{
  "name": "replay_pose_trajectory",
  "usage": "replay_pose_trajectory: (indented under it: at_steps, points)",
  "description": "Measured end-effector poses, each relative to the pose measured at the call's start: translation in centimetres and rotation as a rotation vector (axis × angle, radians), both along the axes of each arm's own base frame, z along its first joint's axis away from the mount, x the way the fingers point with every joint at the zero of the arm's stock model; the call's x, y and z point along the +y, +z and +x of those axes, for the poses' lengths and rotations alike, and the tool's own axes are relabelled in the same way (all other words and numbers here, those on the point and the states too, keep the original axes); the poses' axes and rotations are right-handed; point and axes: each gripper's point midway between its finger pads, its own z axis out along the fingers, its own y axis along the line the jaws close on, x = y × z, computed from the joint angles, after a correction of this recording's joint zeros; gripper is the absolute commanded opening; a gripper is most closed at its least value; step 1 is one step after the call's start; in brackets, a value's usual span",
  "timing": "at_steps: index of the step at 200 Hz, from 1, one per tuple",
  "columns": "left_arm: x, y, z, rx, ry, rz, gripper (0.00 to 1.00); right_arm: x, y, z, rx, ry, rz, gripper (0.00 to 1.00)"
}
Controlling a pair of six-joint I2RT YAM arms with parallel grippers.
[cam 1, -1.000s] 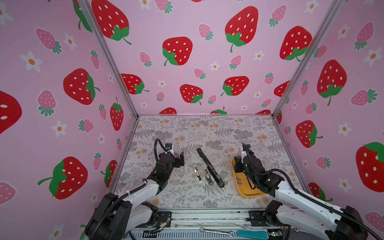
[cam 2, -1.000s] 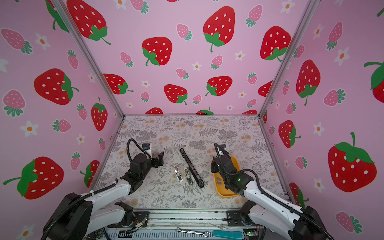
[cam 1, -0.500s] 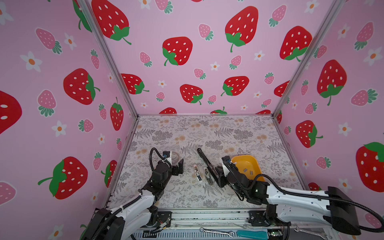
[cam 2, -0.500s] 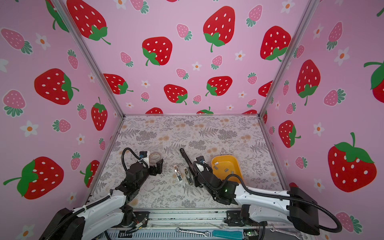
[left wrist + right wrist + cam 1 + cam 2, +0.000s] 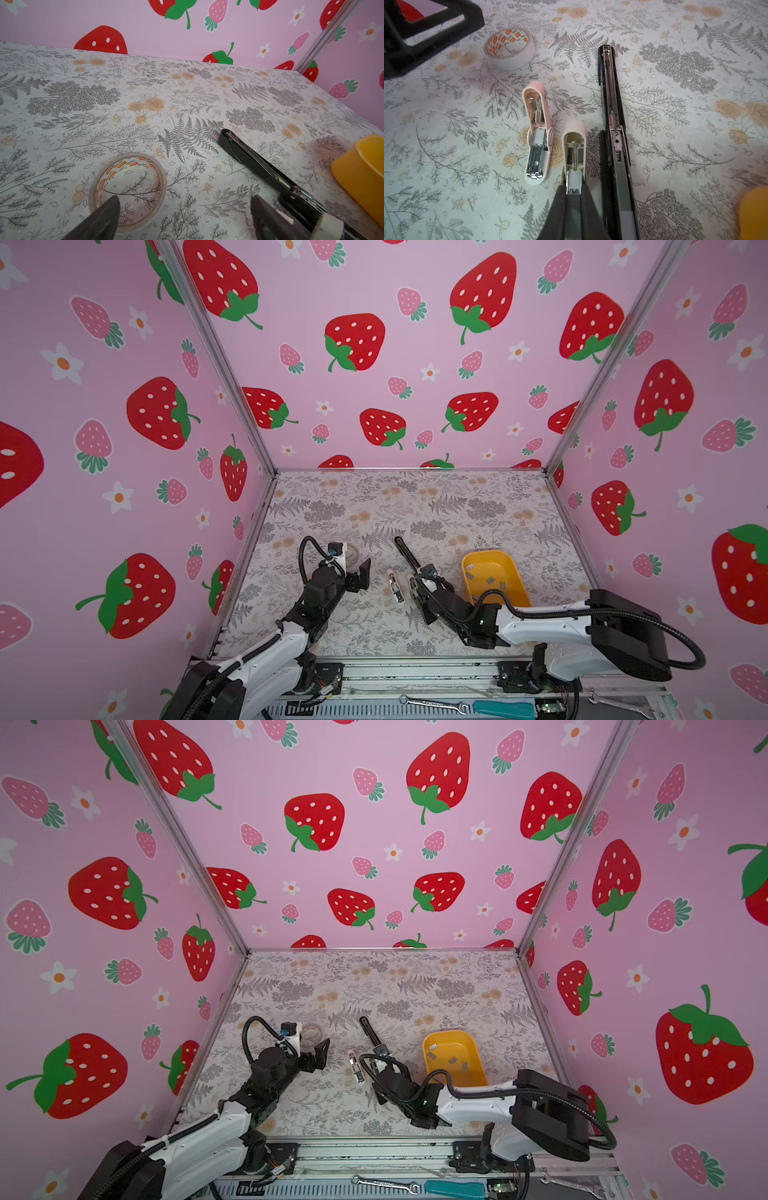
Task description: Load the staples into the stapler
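Staples (image 5: 491, 579) in yellow tray (image 5: 511, 572) beside the right gripper (image 5: 572, 192), clenched at the cream stapler (image 5: 574, 137); left gripper (image 5: 185, 199) agape.

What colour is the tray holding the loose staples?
Yellow-orange. The tray shows best in a top view, with grey staples lying inside.

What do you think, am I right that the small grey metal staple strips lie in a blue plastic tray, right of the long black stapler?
Not quite: the plastic tray is yellow, not blue. Both top views show the small grey metal staple strips lying in it, right of the long black stapler.
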Motion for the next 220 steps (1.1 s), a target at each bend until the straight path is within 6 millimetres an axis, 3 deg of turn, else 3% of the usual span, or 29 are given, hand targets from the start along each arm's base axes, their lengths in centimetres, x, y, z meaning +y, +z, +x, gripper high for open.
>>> replay_pose_trajectory:
  at_steps: [34,105,220]
  points:
    - [-0.1,-1.5,0.0,0.049,-0.002,0.023,0.99,0.3,-0.7,-0.1,0.023,-0.007,0.009,0.06]
    - [-0.3,-1.9,0.4,0.064,-0.01,0.043,0.99,0.3,-2.4,0.0,0.041,-0.018,-0.021,0.05]
    - [-0.4,-1.6,0.3,0.056,-0.015,0.045,0.99,0.7,-1.8,0.2,0.04,-0.03,0.027,0.05]
